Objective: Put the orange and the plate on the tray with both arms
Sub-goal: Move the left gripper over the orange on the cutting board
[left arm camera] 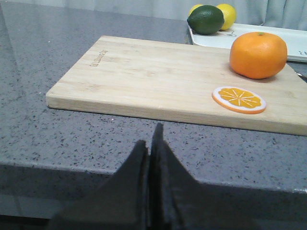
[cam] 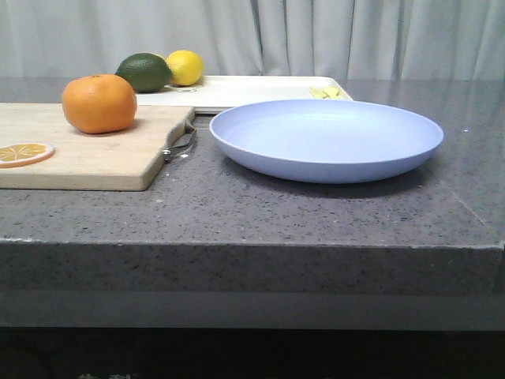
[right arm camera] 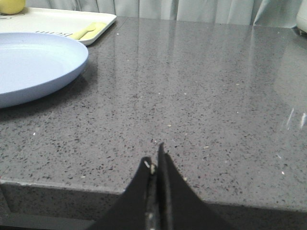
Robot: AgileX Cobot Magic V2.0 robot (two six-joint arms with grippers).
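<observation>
The orange [cam: 99, 103] sits on the wooden cutting board [cam: 95, 158] at the left; it also shows in the left wrist view [left arm camera: 258, 54]. The pale blue plate [cam: 325, 139] lies on the counter to the right of the board, and part of it shows in the right wrist view [right arm camera: 33, 64]. The cream tray [cam: 245, 91] lies behind both. My left gripper [left arm camera: 150, 139] is shut and empty, at the counter's near edge, well short of the board. My right gripper [right arm camera: 155, 155] is shut and empty, at the near edge, off to the plate's right. Neither gripper shows in the front view.
A green lime [cam: 144, 72] and a yellow lemon [cam: 185, 67] sit at the tray's far left end. A flat orange slice [cam: 25, 153] lies on the board [left arm camera: 144, 76]. Small yellow pieces [cam: 327, 92] lie on the tray's right end. A metal handle [cam: 180, 148] sticks out beside the board.
</observation>
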